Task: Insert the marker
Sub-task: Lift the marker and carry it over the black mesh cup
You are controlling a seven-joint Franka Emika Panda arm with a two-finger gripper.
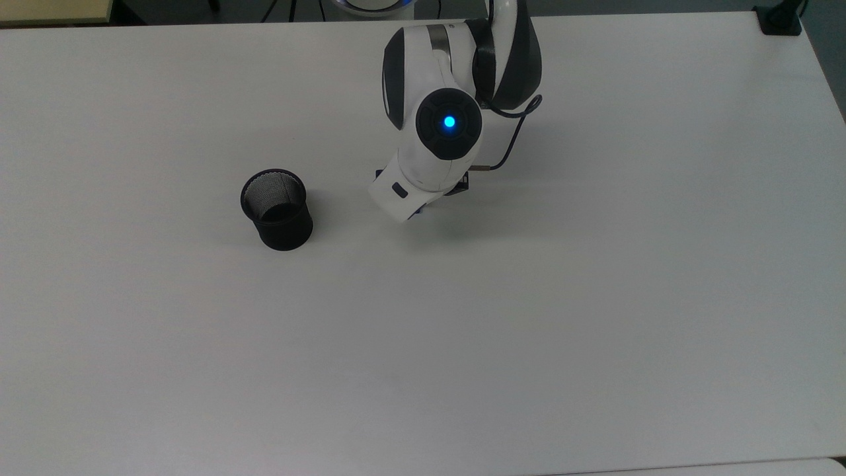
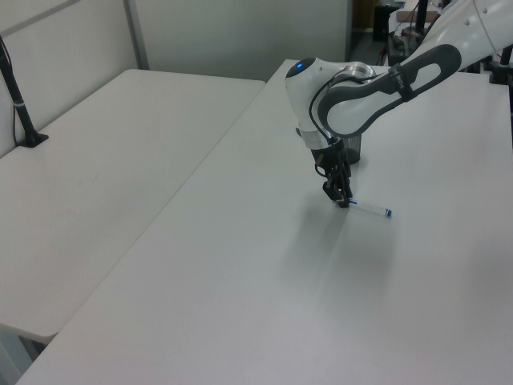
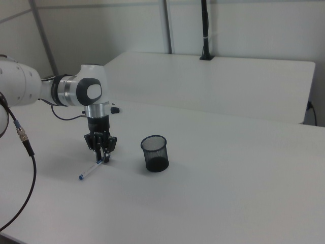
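Observation:
The marker (image 2: 370,210) lies flat on the white table (image 1: 595,297), a slim white barrel with blue ends. In the right view the marker (image 3: 90,171) points toward the right view's lower left. My gripper (image 2: 343,200) is down at table level over the marker's capped end, pointing down at a slight tilt. In the right view the gripper (image 3: 103,159) meets the marker's upper end. The black mesh cup (image 1: 277,210) stands upright and empty, about a hand's width to the top view's left of the arm's wrist (image 1: 429,172). The wrist hides the marker from above.
A second white table (image 2: 104,160) adjoins on the left view's left, with a black clamped post (image 2: 18,96). Another black post base (image 1: 780,20) sits at the top view's far right corner. A cable (image 3: 20,137) hangs at the right view's left edge.

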